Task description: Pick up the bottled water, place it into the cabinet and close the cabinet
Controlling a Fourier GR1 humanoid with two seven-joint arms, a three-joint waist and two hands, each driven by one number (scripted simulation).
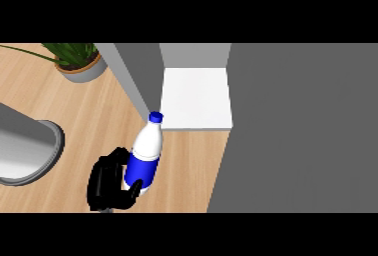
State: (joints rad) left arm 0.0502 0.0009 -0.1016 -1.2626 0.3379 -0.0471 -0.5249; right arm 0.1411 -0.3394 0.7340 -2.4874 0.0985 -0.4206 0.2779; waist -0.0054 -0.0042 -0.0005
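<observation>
Bottled water (145, 156) is gripped by curled fingers of the one visible hand (109, 181), short of the open cabinet (196, 97); placing and closing remain.

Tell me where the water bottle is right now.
In the head view the water bottle sits low and left of centre, held in the hand, its blue cap pointing toward the open cabinet's white shelf.

only one hand (109, 181) shows up, low and left of centre near the bottom edge. can't tell which side it belongs to. its black fingers and thumb are curled round the bottled water (145, 155), holding it upright.
</observation>
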